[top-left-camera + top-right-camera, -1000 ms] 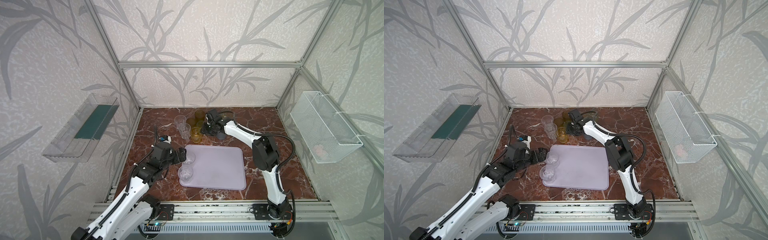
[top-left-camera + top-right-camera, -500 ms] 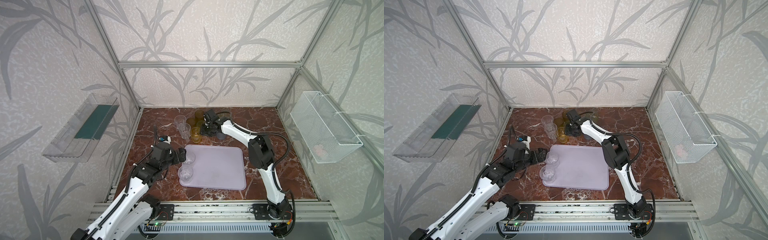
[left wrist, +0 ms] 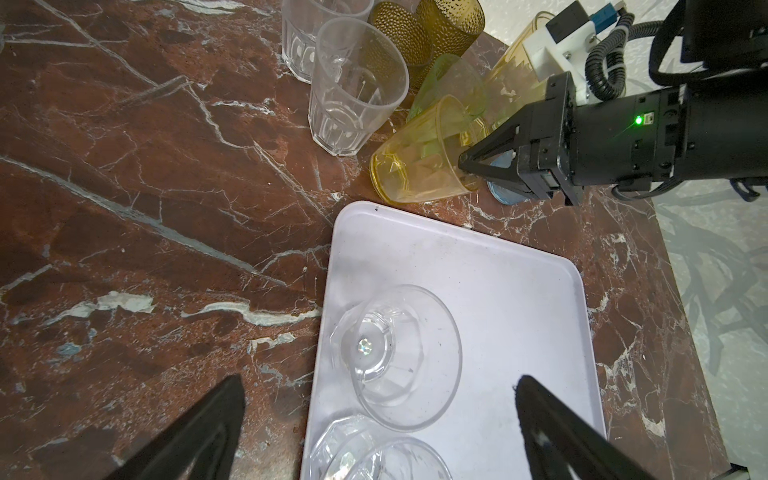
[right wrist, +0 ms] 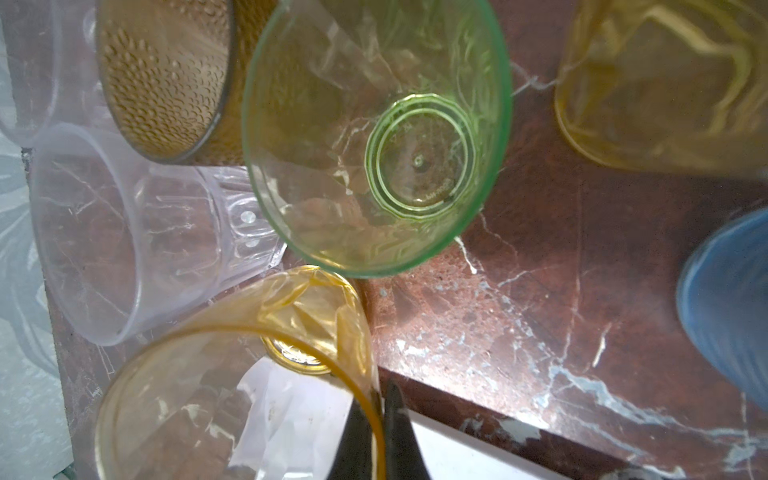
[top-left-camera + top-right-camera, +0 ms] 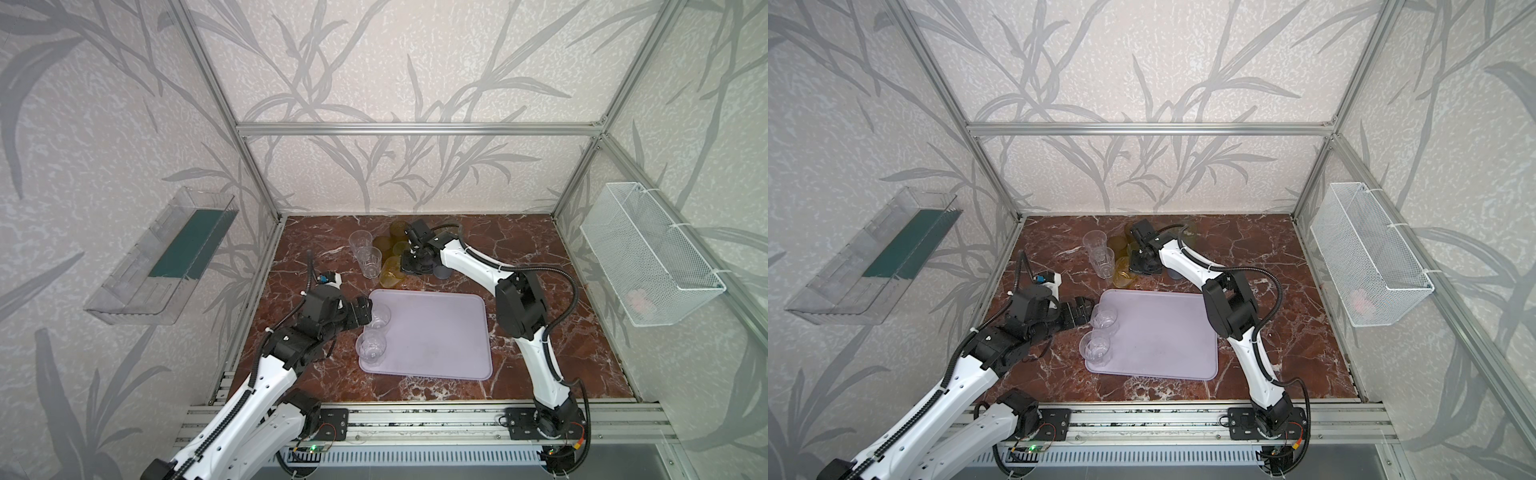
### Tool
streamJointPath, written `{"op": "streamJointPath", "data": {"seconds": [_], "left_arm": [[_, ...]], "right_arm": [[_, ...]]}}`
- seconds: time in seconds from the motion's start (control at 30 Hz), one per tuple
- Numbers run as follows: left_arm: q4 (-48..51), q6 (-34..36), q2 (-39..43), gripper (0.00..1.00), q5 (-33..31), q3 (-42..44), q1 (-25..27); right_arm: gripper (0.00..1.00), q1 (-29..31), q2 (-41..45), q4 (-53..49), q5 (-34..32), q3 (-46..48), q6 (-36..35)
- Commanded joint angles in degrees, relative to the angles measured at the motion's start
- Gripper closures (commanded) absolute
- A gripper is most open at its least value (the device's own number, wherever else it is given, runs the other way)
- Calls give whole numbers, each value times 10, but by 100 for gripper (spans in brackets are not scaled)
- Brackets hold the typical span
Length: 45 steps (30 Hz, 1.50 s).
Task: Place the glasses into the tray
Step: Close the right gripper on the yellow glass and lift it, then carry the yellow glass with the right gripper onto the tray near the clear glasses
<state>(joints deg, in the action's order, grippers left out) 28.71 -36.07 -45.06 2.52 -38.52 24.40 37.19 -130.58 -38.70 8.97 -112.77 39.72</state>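
Observation:
The lavender tray lies mid-table. Two short clear glasses stand in its left end. My left gripper is open at that edge, its fingers spread in the air near the farther clear glass without touching it. Behind the tray stand the other glasses: clear, olive-brown, green, blue-grey. My right gripper is shut on the rim of a tilted amber glass.
A clear plastic bin hangs on the left wall and a white wire basket on the right wall. A taller amber glass stands close beside the held one. Bare marble table lies right of and in front of the tray.
The right gripper has closed on the amber glass's rim after shifting slightly left. The left arm has not moved.

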Motion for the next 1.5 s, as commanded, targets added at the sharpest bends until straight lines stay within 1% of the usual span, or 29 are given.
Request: {"op": "streamJointPath", "data": {"seconds": [0.0, 0.1, 0.17, 0.3, 0.53, 0.6, 0.87, 0.97, 1.1, 1.2, 1.33, 1.4, 1.47], "left_arm": [[15, -6, 14, 1, 3, -8, -2], [36, 1, 23, 1, 14, -18, -2], [60, 6, 31, 1, 8, -28, -2], [77, 13, 54, 1, 4, -34, -2], [98, 13, 74, 1, 12, -45, -3], [99, 13, 73, 1, 17, -45, -3], [101, 27, 32, 1, 30, -72, -3], [95, 29, 9, 1, 37, -82, -3], [97, 41, -17, 1, 49, -95, -3], [126, 61, -19, 1, -6, -116, -4], [139, 77, 0, 1, -88, -131, -4], [136, 78, 7, 1, -94, -133, -3], [122, 75, 11, 1, -82, -125, -4]], "right_arm": [[100, 7, 36, -24, -14, 2, -6], [100, 20, 90, 7, -31, 61, -6], [100, 25, 131, 30, -38, 106, 0], [100, 29, 203, 63, -40, 180, 7], [100, 61, 324, 86, -84, 301, 4], [100, 69, 371, 93, -94, 337, 4], [100, 78, 539, 192, -115, 544, 32], [100, 84, 587, 188, -123, 587, 36], [100, 90, 633, 151, -144, 618, 49], [100, 94, 663, 134, -141, 637, 53], [100, 105, 689, 113, -147, 650, 60], [100, 116, 698, 94, -158, 648, 66], [100, 128, 713, 87, -166, 649, 66]]}}
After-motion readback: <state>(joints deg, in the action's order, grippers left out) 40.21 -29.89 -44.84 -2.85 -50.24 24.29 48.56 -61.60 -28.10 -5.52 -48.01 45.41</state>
